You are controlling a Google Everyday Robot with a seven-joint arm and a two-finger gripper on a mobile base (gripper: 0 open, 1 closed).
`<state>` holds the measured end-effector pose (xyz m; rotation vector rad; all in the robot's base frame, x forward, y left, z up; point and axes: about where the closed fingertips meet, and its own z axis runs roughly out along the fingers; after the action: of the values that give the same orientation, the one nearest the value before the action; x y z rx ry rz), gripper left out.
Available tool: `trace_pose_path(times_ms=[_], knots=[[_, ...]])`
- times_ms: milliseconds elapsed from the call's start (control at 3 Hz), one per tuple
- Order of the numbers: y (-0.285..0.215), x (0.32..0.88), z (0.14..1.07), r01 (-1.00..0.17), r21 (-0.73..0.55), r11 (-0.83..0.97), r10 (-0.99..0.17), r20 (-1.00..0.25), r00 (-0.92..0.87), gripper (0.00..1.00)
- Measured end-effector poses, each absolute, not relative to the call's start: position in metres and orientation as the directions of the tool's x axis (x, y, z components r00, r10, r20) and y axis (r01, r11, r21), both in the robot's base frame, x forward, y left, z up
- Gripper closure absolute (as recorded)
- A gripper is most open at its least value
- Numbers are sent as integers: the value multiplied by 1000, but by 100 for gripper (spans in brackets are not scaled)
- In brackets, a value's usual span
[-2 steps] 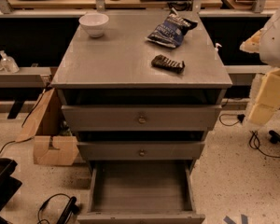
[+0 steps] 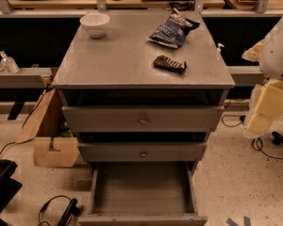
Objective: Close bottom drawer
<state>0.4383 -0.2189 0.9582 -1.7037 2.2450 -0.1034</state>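
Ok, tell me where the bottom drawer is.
The bottom drawer sits pulled out at bottom centre of the camera view, directly below the middle drawer; the end effector hangs at the right edge.

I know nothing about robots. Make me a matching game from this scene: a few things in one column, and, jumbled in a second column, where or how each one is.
Things:
1. white bowl
2. blue chip bag
3. bottom drawer
4. robot arm

Places or states:
A. pulled out, standing open
B. at the right edge of the view, beside the cabinet
C. back left corner of the cabinet top
D. back right part of the cabinet top

Pairs: 1-C, 2-D, 3-A, 4-B.

The gripper is in view too, at the end of the arm.
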Motion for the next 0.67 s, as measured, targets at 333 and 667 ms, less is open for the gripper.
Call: trace_pose_path(times_ms=[333, 667], knots=[[-222, 421, 926, -926, -270, 262, -953, -224, -205, 0], [-247, 403, 858, -928, -284, 241, -962, -196, -190, 0]])
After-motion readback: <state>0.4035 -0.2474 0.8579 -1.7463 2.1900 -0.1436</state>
